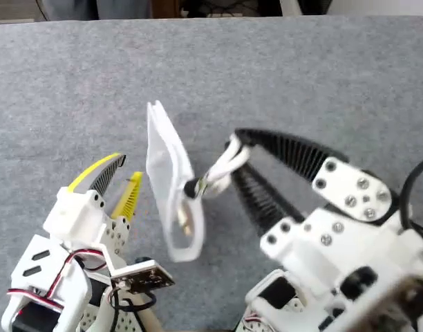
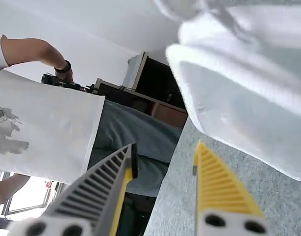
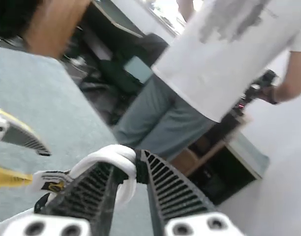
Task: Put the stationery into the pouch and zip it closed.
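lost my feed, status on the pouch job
Left gripper open, beside pouch. Right gripper shut on strap, pouch held upright. Zip state unclear.

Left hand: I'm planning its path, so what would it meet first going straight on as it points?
Probably the white translucent pouch, just beyond the open left hand; depth is unclear.
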{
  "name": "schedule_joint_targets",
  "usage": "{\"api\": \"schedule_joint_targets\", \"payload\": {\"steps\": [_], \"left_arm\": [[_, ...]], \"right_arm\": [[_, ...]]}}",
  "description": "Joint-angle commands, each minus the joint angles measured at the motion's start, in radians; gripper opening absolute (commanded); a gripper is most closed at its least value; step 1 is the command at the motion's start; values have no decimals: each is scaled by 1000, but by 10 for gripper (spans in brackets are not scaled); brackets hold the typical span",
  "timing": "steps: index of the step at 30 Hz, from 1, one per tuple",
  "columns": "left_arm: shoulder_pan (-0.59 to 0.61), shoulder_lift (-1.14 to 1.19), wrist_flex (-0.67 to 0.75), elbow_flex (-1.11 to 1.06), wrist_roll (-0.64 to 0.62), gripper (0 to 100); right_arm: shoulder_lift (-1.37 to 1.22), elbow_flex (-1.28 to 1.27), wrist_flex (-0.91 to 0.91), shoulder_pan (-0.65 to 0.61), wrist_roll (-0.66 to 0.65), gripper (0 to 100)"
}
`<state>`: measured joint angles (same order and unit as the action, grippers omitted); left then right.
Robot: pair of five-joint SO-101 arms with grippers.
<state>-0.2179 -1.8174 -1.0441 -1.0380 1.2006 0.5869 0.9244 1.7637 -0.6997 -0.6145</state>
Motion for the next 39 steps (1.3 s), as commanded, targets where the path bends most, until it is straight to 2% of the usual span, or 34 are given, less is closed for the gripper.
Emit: {"api": "schedule_joint_targets", "payload": {"steps": [1,5,10,12,16,20,33,39], "left_arm": [[15,5,26,4,14,210],[15,3,31,-35,95,209],[7,3,32,-44,100,209],[16,3,32,-44,100,209],[16,3,32,-39,94,209],[16,3,32,-42,94,209],[16,3,32,-42,94,209],[16,2,32,-39,94,209]], "right_arm": [[18,-70,2,-68,21,12],[28,-111,2,-135,20,12],[27,-111,2,-152,6,12],[30,-110,-3,-107,-29,12],[30,-110,-87,63,-44,12],[31,-110,-181,150,-44,12],[25,-111,-448,184,-43,12],[25,-119,-433,178,-43,12]]}}
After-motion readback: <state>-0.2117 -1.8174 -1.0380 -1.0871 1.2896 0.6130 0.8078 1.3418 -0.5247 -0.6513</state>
